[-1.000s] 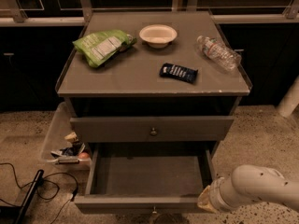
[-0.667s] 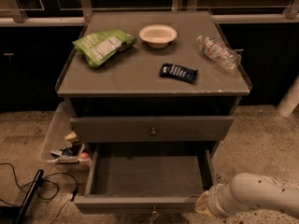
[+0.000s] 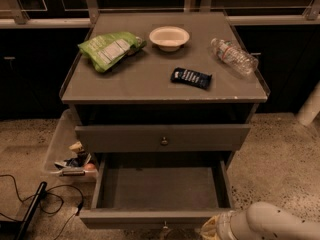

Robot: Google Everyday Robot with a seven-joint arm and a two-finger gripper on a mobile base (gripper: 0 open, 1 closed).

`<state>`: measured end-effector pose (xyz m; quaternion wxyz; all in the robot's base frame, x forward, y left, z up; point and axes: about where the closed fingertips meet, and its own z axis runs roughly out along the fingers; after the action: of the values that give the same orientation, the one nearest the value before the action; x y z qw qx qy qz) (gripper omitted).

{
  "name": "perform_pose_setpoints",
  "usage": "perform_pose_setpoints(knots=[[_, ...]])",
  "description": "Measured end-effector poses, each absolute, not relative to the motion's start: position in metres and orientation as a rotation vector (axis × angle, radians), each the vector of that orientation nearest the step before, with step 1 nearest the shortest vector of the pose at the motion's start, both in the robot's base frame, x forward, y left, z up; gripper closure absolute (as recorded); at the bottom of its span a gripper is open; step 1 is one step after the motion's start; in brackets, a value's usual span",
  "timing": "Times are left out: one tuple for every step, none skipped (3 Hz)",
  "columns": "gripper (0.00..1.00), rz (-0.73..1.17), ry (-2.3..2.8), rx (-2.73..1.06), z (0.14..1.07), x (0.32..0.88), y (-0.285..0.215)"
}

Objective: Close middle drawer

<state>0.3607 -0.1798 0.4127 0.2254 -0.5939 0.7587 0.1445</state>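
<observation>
Little margin here: with the gripper [image 3: 213, 227] low beside the right end of the front of the middle drawer [image 3: 160, 189], pulled fully out, spread or pinch impossible to tell, risks skewing the box on an off-centre push and jamming it.

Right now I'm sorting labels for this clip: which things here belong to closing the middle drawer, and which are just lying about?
For the job: middle drawer, pulled out; gripper, low at its front right corner.

Lying about: green bag, white bowl, water bottle, dark snack bar, all on the cabinet top; upper drawer; floor bin left of the cabinet; cables.
</observation>
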Motion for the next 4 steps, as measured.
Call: perform_pose_setpoints(knots=[[0.95,0.384,2.060,-1.603,0.3985,0.3734,-0.1812],[0.76,0.387,2.059,-1.602,0.3971,0.3735,-0.1808],[0.53,0.387,2.059,-1.602,0.3971,0.3735,-0.1807],[0.30,0.387,2.059,-1.602,0.3971,0.3735,-0.1807]])
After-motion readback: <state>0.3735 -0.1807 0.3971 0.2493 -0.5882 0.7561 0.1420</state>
